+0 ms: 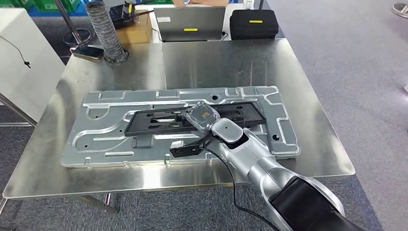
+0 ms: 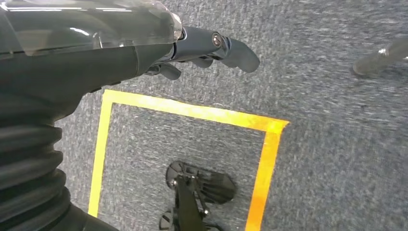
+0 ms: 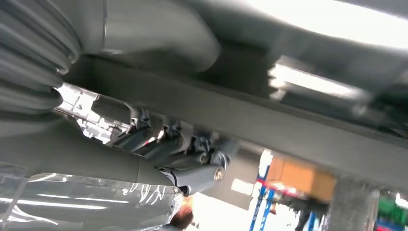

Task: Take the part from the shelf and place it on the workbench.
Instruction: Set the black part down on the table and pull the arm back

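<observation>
1. The left robot hand [image 2: 211, 48] is hanging over the carpet floor [image 2: 337, 144], fingers loosely spread, holding nothing.
2. The right robot hand [image 1: 204, 118] is reaching in over the bench [image 1: 308, 139], resting on the black part [image 1: 159, 121]; whether it is gripping, I cannot tell; it is the nearer hand.
3. The part is lying flat on the grey metal plate [image 1: 110, 139], its long axis running left to right, stretching out to both sides of the hand.
</observation>
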Robot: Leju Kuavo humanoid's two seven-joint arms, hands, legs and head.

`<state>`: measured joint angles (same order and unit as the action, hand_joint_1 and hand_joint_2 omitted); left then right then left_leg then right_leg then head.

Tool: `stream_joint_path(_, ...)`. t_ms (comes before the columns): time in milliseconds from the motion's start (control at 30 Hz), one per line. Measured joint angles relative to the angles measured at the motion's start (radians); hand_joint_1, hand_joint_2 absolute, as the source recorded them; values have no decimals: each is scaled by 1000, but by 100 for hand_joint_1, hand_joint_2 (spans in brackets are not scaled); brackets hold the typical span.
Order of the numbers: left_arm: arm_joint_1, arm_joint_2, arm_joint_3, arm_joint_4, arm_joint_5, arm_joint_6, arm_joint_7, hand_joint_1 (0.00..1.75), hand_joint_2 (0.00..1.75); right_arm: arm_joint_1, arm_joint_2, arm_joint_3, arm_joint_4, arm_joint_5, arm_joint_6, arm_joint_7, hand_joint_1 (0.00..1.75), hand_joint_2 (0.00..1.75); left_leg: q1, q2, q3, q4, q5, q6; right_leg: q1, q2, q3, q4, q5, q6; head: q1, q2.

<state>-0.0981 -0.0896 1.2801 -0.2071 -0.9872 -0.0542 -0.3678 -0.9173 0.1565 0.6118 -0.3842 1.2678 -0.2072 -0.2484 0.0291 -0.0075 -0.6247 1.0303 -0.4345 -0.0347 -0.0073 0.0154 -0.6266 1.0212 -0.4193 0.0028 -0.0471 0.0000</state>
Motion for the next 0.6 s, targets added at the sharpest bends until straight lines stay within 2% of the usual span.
stream_joint_path(33,1,0,0,0,0,0,-2,0,175,5,-1,0,5,0,-6,-2,0,0,-2,0,0,0,0,12,1,1,-2,1,-1,6,0,0)
stream_joint_path(100,3,1,-1,0,-2,3,-4,0,175,12,-5,-1,13,-4,-17,-10,0,0,0,2,2,1,10,26,0,-1,-4,11,-13,17,0,0)
stream_joint_path(167,1,1,-4,0,-4,7,-7,0,87,15,-9,-2,19,-11,-24,-19,0,0,-1,3,3,-1,13,37,-3,-5,-33,82,-59,25,0,0)
stream_joint_path(233,1,2,-6,0,-6,9,-14,0,0,20,-10,-2,24,-18,-27,-27,0,0,-6,4,3,-1,12,44,-4,-7,-93,216,-123,28,0,0)
stream_joint_path(267,1,2,-6,0,-5,10,-18,0,0,25,-10,-3,26,-21,-28,-33,0,0,-9,4,3,-1,12,46,-4,-8,-118,269,-140,28,0,0)
stream_joint_path(300,1,3,-6,0,-4,11,-22,0,0,29,-11,-4,28,-24,-29,-40,0,0,-11,4,3,-1,12,48,-3,-8,-127,290,-140,25,0,0)
stream_joint_path(333,1,3,-6,0,-2,12,-23,0,0,31,-11,-5,29,-31,-31,-50,0,0,-14,3,4,-1,12,48,-1,-8,-117,270,-121,20,0,0)
stream_joint_path(400,1,2,-6,0,0,12,-25,0,0,30,-11,-12,27,-58,-42,-88,0,0,-19,2,6,-1,12,49,9,-9,-50,138,-60,-2,0,0)
stream_joint_path(467,0,-1,-6,0,0,12,-25,0,0,27,-8,-25,14,-108,-56,-150,0,0,-21,2,6,-1,11,46,21,-13,5,27,-24,-22,0,0)
stream_joint_path(500,0,-2,-6,1,0,12,-24,0,0,26,-5,-36,3,-142,-61,-189,0,0,-20,3,5,-1,11,43,26,-15,15,6,-20,-27,0,0)
stream_joint_path(533,0,-2,-6,1,1,12,-24,0,0,28,-3,-49,-14,-184,-69,-232,0,0,-20,4,5,-2,12,38,28,-16,15,2,-18,-27,0,0)
stream_joint_path(600,0,-2,-6,1,3,10,-24,0,0,40,0,-81,-70,-285,-97,-318,0,0,-19,6,5,0,8,29,22,-16,21,-12,-10,-29,0,0)
